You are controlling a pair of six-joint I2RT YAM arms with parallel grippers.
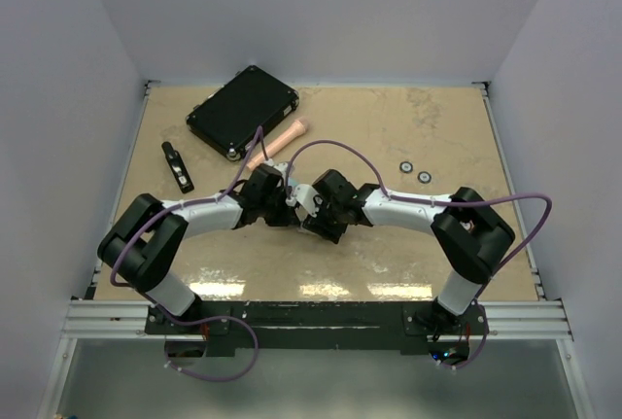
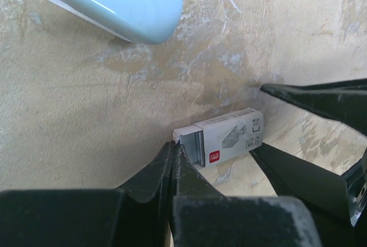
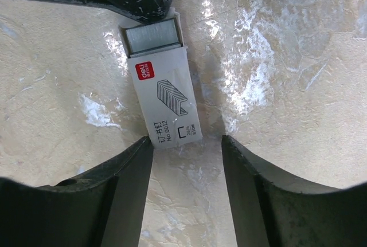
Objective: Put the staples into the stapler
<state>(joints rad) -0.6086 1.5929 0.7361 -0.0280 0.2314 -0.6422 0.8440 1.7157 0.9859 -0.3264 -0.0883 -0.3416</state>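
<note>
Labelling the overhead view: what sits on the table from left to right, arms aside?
small black stapler → black case → white staple box → two black rings

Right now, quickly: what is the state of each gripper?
Left gripper: closed, tips at the open end of the staple box; a grip cannot be told.
Right gripper: open, astride the box's other end, holding nothing.

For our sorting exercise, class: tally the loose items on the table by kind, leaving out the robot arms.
Staplers: 2, black stapler, pink stapler
Black case: 1
Small black rings: 2
Staple box: 1
Total: 6
</note>
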